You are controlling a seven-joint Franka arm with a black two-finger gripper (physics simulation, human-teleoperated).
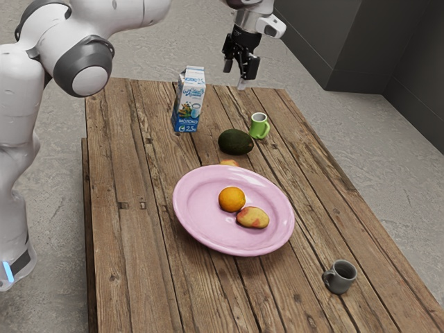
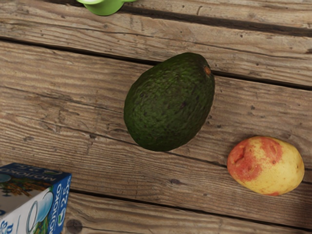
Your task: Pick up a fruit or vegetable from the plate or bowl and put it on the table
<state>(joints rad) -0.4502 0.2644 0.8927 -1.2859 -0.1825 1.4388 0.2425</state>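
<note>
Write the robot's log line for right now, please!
gripper: raised | on plate: orange, yellow-red fruit | on table: avocado, another yellow-red fruit, milk carton, green mug, gray mug

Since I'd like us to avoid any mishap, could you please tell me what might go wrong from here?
The orange and the mottled fruit sit close together on the pink plate, so grasping one may nudge the other. Set on the table, the round orange could roll.

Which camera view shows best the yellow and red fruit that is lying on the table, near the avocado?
The wrist view: there the yellow and red fruit is seen whole from above, with its red patches. In the exterior view, the rim of the pink plate hides most of it.
</note>
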